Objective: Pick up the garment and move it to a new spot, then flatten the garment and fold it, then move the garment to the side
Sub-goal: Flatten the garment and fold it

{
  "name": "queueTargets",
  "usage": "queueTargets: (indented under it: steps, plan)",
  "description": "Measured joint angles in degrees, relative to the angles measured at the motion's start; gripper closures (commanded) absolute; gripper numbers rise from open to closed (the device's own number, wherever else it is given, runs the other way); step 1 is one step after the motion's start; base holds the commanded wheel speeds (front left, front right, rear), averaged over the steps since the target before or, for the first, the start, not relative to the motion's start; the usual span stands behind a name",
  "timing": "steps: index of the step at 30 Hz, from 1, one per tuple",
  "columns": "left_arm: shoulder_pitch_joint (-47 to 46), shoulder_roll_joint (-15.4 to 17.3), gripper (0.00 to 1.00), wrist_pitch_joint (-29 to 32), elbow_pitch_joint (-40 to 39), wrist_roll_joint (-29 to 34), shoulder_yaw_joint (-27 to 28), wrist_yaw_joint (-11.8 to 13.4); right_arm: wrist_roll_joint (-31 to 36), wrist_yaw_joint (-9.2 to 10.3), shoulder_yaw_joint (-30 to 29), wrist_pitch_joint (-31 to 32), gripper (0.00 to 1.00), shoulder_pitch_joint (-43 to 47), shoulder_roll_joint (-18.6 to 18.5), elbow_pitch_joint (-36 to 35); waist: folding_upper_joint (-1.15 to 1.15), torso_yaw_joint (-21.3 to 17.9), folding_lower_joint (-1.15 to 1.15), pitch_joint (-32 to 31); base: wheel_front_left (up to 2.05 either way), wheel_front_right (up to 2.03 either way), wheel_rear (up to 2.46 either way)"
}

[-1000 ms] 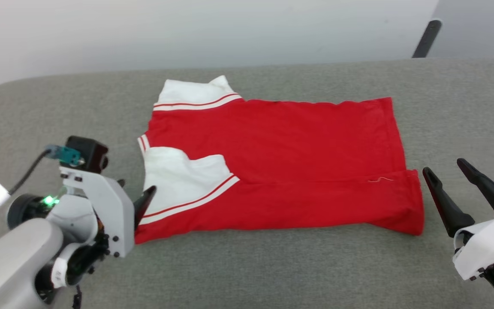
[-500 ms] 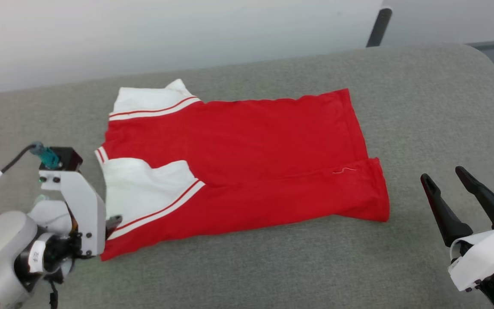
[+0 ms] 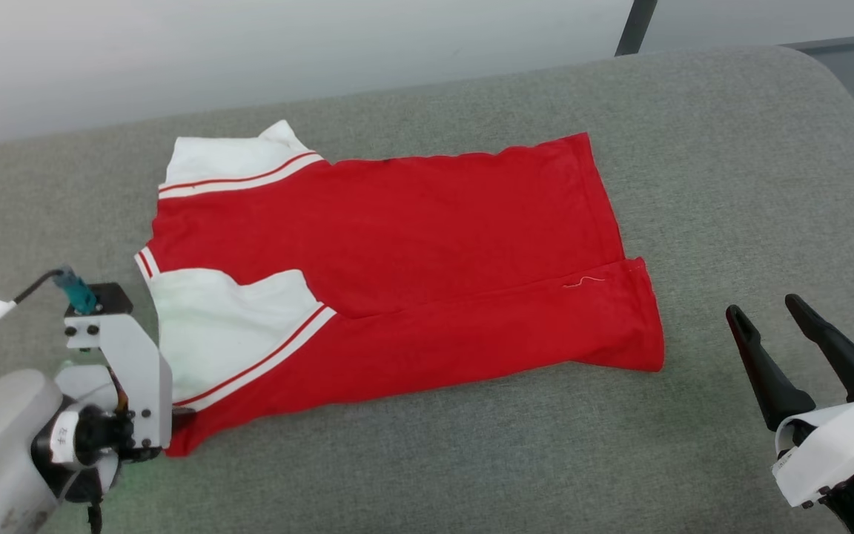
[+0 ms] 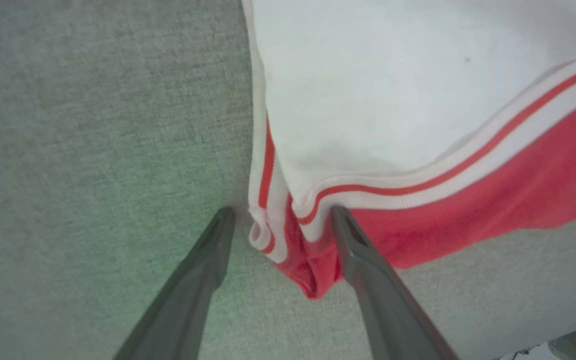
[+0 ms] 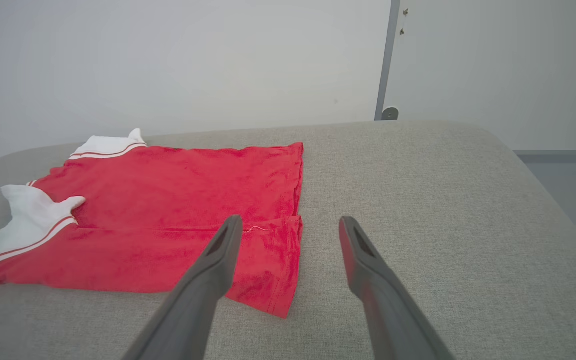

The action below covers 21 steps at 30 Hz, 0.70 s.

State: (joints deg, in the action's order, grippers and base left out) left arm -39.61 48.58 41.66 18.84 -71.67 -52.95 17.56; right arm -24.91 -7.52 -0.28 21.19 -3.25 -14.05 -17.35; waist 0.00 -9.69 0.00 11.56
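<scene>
Although the garment (image 3: 397, 245) lies flat, once folded, more folds and moving aside likely remain; left gripper (image 4: 282, 212) straddles its near-left corner, right gripper (image 3: 764, 305) hovers, all jaws apart

One red jersey T-shirt (image 3: 427, 245) lay mid-frame in the head view. It showed a white short sleeve (image 3: 230, 167) at its upper left and another white short sleeve (image 3: 227, 326) at its lower left, two in all. One grey fabric-covered surface (image 3: 731, 185) carried it. There were two tools, the left tool (image 4: 282, 212) and the right tool (image 3: 764, 306) at lower right, each with two long dark fingers (image 5: 208, 280). One dark slanted pole (image 3: 634, 26) crossed the upper right edge.
</scene>
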Motion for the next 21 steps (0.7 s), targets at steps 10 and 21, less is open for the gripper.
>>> queueTargets:
  steps: [10,21]
  plan:
    - [-1.0,-3.4,1.0,-1.8,4.7,-1.8,1.2,-3.5,-1.2,0.0,1.2,8.2,0.0,-0.7,-1.7,1.9,0.0,1.1,0.0,1.1,0.0,0.0,0.0]
    - [-4.6,-6.8,1.0,-2.6,6.2,-0.1,0.6,-5.5,-1.8,0.01,3.0,16.5,0.0,-8.5,-3.3,11.2,0.0,3.7,0.0,3.5,0.0,0.0,0.0]
